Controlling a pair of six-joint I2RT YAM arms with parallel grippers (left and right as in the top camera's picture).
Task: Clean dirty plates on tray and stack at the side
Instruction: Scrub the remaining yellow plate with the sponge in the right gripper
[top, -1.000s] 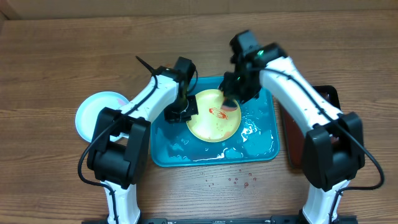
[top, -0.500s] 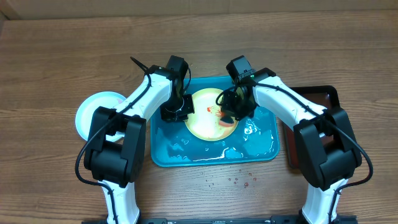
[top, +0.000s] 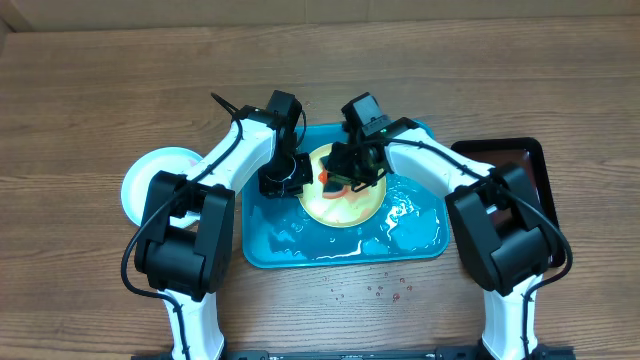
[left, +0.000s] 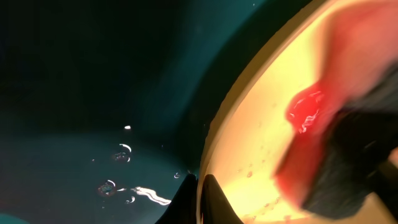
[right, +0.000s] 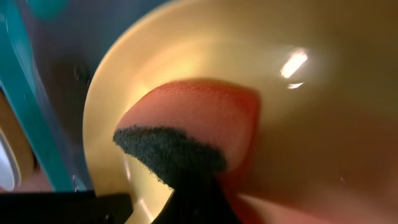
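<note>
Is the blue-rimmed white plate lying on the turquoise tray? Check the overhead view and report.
No, the white plate lies on the table left of the tray, outside its rim.

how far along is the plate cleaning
Done, apparently: one white plate sits off the tray, on the table at left. In hand: the left gripper grips the yellow plate by its rim while the right gripper presses a sponge on it. Left: red sauce shows there; stacking not yet done.
</note>
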